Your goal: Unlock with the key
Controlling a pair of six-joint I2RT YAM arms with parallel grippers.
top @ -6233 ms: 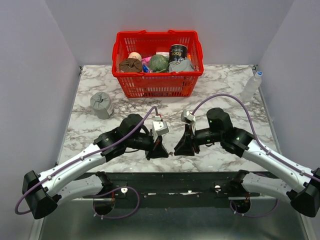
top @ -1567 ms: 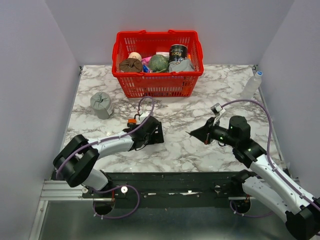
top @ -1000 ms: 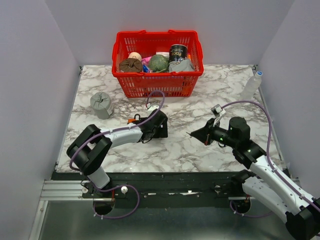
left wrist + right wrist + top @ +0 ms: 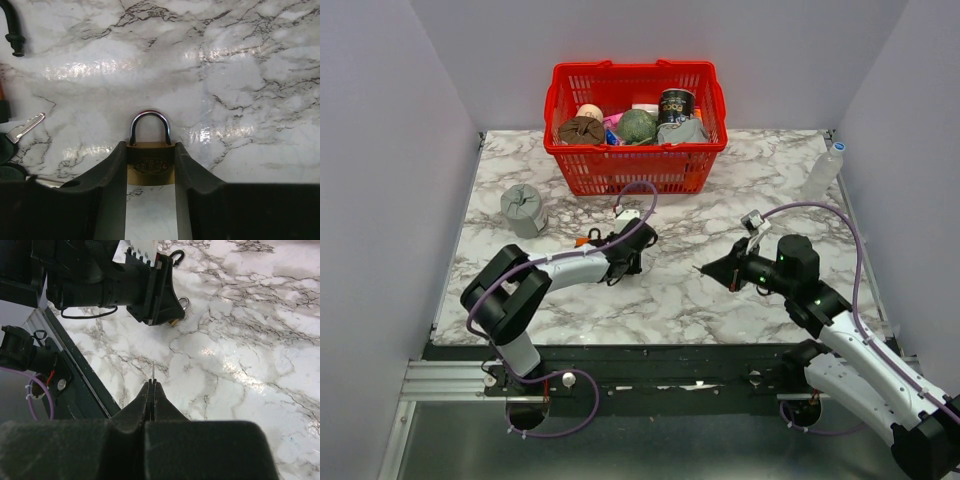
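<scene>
The small brass padlock (image 4: 150, 167) lies flat on the marble with its steel shackle pointing away. My left gripper (image 4: 150, 152) is shut on its body, one finger on each side. It also shows in the right wrist view (image 4: 175, 321) under the left gripper (image 4: 628, 266). My right gripper (image 4: 152, 385) is shut on the key, held edge-on. Only its thin metal blade (image 4: 152, 371) pokes out of the tips; its head is hidden. The right gripper (image 4: 705, 268) hovers to the right of the padlock, pointing at it. A second key (image 4: 25, 128) lies left of the left gripper.
An orange-and-black padlock (image 4: 584, 241) lies just left of the left gripper. A red basket (image 4: 635, 165) of goods stands at the back. A grey object (image 4: 524, 210) sits at the left and a clear bottle (image 4: 823, 172) at the right edge.
The grippers have left the front middle where they met. In the last second the left gripper has come down and shut on the brass padlock. The right arm has stayed still.
</scene>
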